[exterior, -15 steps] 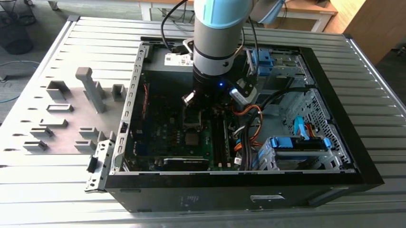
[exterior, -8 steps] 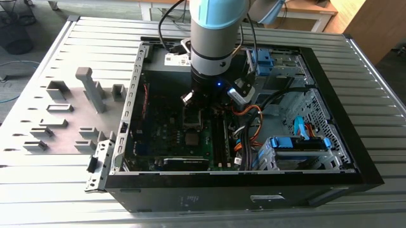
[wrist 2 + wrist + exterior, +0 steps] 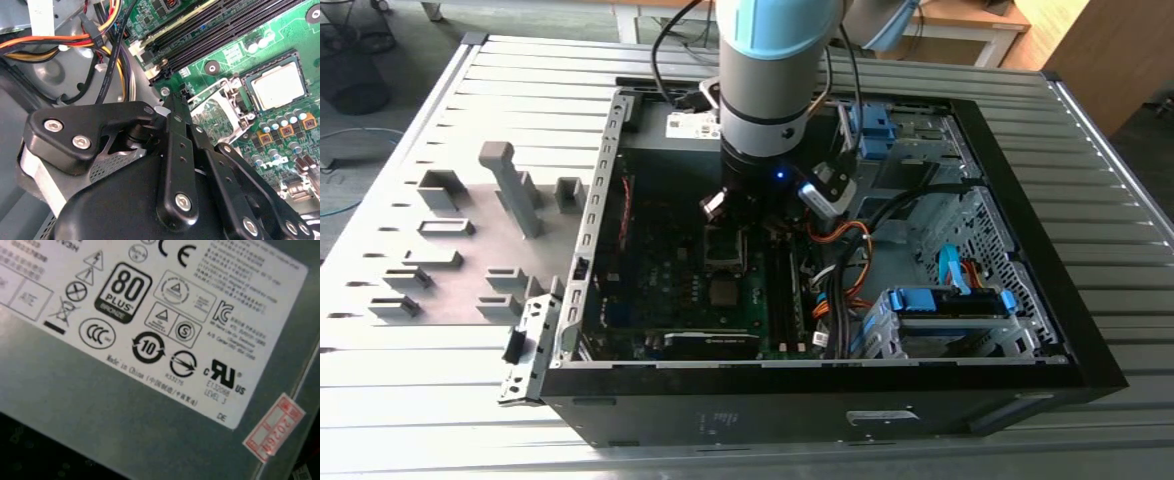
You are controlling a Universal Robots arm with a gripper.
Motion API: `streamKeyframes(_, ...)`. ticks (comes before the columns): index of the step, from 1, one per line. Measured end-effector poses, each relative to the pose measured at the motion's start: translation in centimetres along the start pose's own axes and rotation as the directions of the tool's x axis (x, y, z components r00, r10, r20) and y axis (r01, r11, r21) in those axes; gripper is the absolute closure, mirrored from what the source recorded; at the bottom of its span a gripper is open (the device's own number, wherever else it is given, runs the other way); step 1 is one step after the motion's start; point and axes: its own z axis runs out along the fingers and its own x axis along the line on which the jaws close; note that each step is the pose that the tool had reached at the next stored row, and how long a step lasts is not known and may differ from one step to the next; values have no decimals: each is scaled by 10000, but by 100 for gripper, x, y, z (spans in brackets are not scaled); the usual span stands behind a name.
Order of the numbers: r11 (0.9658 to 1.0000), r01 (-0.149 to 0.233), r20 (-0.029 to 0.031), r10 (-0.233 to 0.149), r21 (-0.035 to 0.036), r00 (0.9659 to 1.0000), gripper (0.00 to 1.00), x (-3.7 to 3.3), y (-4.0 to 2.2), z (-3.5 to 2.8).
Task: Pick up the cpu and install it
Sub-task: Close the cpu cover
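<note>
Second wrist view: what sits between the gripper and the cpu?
The open metal socket bracket lies between the gripper and the cpu in the second wrist view.

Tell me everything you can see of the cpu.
In the second wrist view the cpu is a small flat square chip with a plain silver-grey metal top. It lies flat inside a dark-framed socket on the green motherboard, nothing resting on it. The metal bracket stands swung open beside it.

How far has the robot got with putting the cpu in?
The cpu already lies flat in its socket on the motherboard, so picking and placing look done. The arm hangs just above the board. The metal bracket beside the cpu looks swung open, not yet closed over it.
</note>
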Motion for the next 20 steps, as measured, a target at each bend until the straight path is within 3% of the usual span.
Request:
streamKeyframes(3, 10000, -2, 20, 2, -41, 10000, 89, -4, 3, -42)
streamKeyframes(8, 10000, -2, 26, 2, -51, 10000, 89, -2, 0, -45)
streamKeyframes(20, 10000, -3, 26, 3, -51, 10000, 89, -18, -35, 16)
